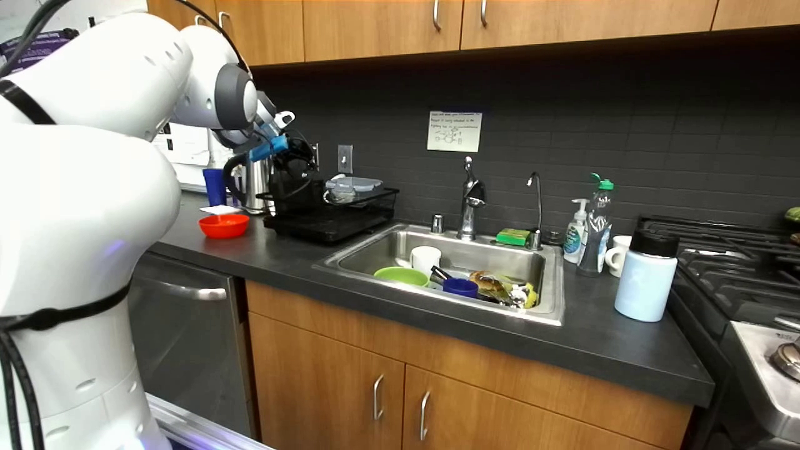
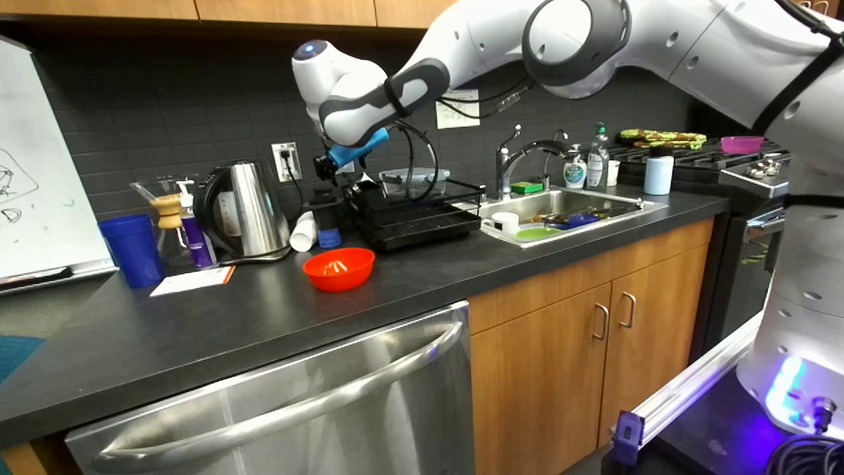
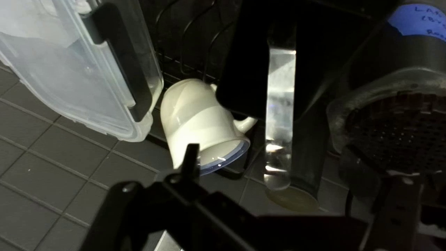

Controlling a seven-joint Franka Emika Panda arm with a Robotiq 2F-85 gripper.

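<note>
My gripper [image 3: 275, 155] is open at the drying rack [image 2: 422, 231], with nothing gripped. In the wrist view a shiny metal strip [image 3: 280, 115], like a handle, stands in the gap, apart from both fingers. It runs down from a black object [image 3: 251, 76] whose shape is lost in shadow. The left finger [image 3: 190, 160] overlaps the rim of a tipped cream mug [image 3: 195, 115] with a blue edge; whether they touch I cannot tell. A dark cylinder [image 3: 306, 167] with a yellowish end lies behind the strip. In both exterior views the fingers are dark and hard to make out.
A clear lidded container [image 3: 87, 69] is beside the mug. A blue-taped dark vessel [image 3: 411, 45] is at right. On the counter are a red bowl [image 2: 339, 269], steel kettle [image 2: 257, 211] and blue cup [image 2: 132, 251]. The sink [image 1: 553, 306] holds dishes. Cabinets [image 1: 381, 25] hang above.
</note>
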